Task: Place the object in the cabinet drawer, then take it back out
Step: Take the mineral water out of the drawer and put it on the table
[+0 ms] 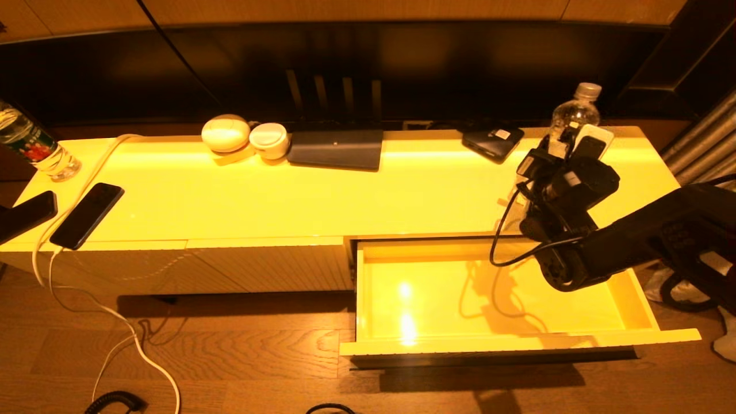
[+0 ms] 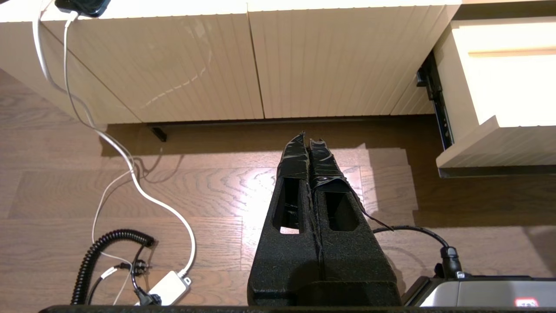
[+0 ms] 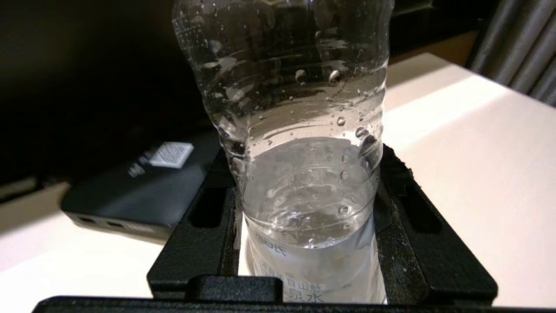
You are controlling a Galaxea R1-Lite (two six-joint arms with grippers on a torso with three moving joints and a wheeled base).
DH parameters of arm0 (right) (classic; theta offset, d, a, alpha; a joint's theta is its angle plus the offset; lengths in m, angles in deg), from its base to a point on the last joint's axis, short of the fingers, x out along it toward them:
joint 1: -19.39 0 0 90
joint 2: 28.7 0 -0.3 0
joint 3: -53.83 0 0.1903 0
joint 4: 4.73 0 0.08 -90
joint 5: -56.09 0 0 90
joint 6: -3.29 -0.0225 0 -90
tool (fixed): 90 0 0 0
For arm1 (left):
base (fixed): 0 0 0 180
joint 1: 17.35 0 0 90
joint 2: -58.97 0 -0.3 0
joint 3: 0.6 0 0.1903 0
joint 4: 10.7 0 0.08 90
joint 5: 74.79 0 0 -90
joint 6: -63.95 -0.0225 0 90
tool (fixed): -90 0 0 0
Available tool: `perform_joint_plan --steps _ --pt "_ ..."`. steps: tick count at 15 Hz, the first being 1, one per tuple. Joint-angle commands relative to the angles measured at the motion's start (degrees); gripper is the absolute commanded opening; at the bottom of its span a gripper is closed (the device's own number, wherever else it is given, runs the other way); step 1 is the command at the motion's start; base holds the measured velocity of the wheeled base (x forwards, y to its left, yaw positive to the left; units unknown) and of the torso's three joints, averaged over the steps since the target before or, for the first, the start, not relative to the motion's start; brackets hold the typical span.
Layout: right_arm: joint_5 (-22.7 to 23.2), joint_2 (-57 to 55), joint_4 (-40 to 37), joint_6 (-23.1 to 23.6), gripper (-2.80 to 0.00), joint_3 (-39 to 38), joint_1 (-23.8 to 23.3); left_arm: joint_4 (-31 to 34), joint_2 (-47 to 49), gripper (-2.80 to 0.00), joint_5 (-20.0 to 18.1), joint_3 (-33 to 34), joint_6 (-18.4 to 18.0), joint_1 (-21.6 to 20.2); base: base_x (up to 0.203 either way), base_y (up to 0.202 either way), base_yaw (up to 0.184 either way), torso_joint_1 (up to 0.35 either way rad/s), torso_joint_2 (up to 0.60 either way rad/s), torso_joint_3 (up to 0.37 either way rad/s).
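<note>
Right gripper (image 3: 306, 226) pinches the water bottle (image 3: 295, 130) around the middle of its body, upright at the cabinet top's (image 1: 402, 178) two o'clock corner; it is still moving. Drawer (image 1: 489, 293) stands open. Left gripper (image 2: 309, 145) pressed together above the floor.

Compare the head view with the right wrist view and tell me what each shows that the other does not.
Only the head view shows the open cabinet drawer, the green-and-red labelled bottle, two phones and the right arm's reach over the cabinet top. Only the right wrist view shows the right gripper with its fingers closed on the clear bottle, and the water inside. Both show that bottle, the black device beside it, and the cabinet top.
</note>
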Motion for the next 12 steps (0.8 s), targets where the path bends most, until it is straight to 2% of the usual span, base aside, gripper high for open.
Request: perform_joint_plan --steps 1,8,9,12 --pt "-0.06 -3.47 0.59 0.21 -2.8 1.05 -0.59 -0.04 0.0 -2.8 0.03 0.17 0.0 0.0 0.0 0.0 0.0 0.0 0.0 0.0" --pt "0.1 -5.05 0.59 3.47 -2.8 3.68 -1.24 -0.04 0.0 -2.8 0.04 0.09 0.0 0.0 0.0 0.0 0.0 0.0 0.0 0.0" --pt "0.04 -4.39 0.59 3.74 0.0 3.71 -1.29 -0.04 0.0 -2.8 0.04 0.13 0.0 0.0 0.0 0.0 0.0 0.0 0.0 0.0" --pt "0.21 -1.78 0.59 3.81 0.0 3.71 -1.32 -0.04 0.0 -2.8 0.03 0.09 0.0 0.0 0.0 0.0 0.0 0.0 0.0 0.0"
